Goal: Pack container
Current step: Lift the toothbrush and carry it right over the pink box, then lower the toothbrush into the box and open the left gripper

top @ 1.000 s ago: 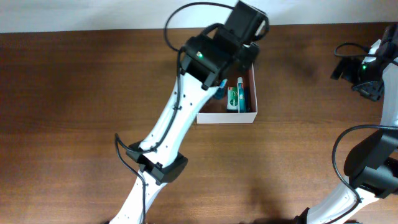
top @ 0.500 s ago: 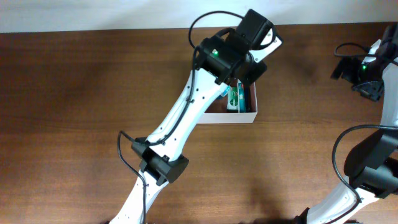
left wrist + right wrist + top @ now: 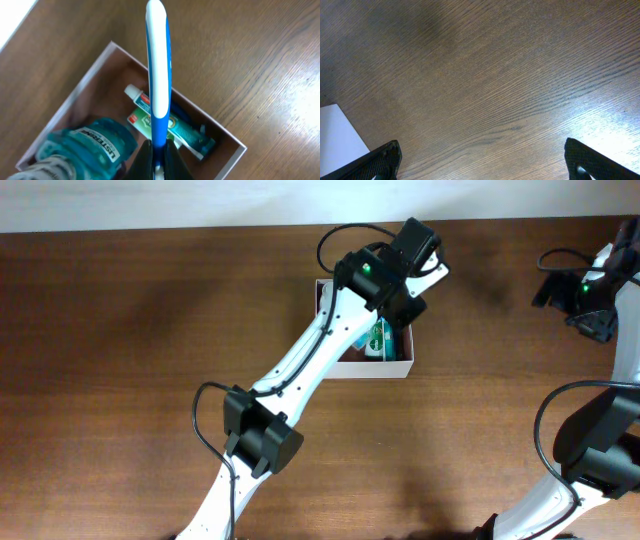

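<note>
The left gripper point(image 3: 159, 152), clamped on a blue-and-white plastic toothbrush point(image 3: 157, 75), has swung right over the white-walled square container point(image 3: 80, 95) (drop seems near); the right gripper point(image 3: 482, 162) gapes wide.

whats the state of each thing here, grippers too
container, open top, partly packed
toothbrush, held over the container, not yet in
mouthwash, lying in the container
toothpaste, lying flat in the container
left gripper, jaws shut on toothbrush
right gripper, jaws open, empty, over bare table
</note>
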You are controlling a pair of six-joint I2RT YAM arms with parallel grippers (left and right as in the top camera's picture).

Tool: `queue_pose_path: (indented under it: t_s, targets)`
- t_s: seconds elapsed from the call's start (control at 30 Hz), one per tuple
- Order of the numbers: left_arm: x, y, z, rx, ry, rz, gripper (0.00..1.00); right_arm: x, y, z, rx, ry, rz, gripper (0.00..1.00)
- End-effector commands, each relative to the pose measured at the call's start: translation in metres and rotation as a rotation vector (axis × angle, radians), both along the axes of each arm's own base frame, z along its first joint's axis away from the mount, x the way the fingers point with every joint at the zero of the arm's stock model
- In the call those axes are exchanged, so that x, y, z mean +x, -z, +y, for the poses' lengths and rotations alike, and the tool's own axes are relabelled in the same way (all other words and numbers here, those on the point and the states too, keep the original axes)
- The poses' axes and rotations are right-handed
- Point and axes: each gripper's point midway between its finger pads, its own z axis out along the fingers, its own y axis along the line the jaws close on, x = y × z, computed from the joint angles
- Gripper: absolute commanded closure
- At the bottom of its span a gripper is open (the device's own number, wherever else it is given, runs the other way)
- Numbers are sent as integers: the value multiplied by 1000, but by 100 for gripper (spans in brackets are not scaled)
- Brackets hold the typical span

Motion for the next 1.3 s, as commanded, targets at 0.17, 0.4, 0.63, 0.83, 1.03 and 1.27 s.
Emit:
queue_pose_path:
  t_s: [0.17, 0.4, 0.63, 0.83, 1.03, 1.27]
  targets:
    - [13, 8, 23, 4, -68, 25, 98, 3, -5, -2, -8, 12, -12, 1]
    - [20, 23, 38, 4, -137, 71, 93, 3, -5, -2, -8, 12, -12, 1]
    - [21, 23, 38, 3, -139, 70, 74, 3, -5, -2, -8, 12, -12, 1]
    - [22, 23, 37, -2, -138, 64, 43, 3, -5, -2, -8, 12, -12, 1]
    - [20, 13, 37, -20, -149, 68, 38, 3, -5, -2, -8, 12, -12, 1]
    - [5, -53, 30, -144, -102, 34, 36, 3, -5, -2, -8, 12, -12, 1]
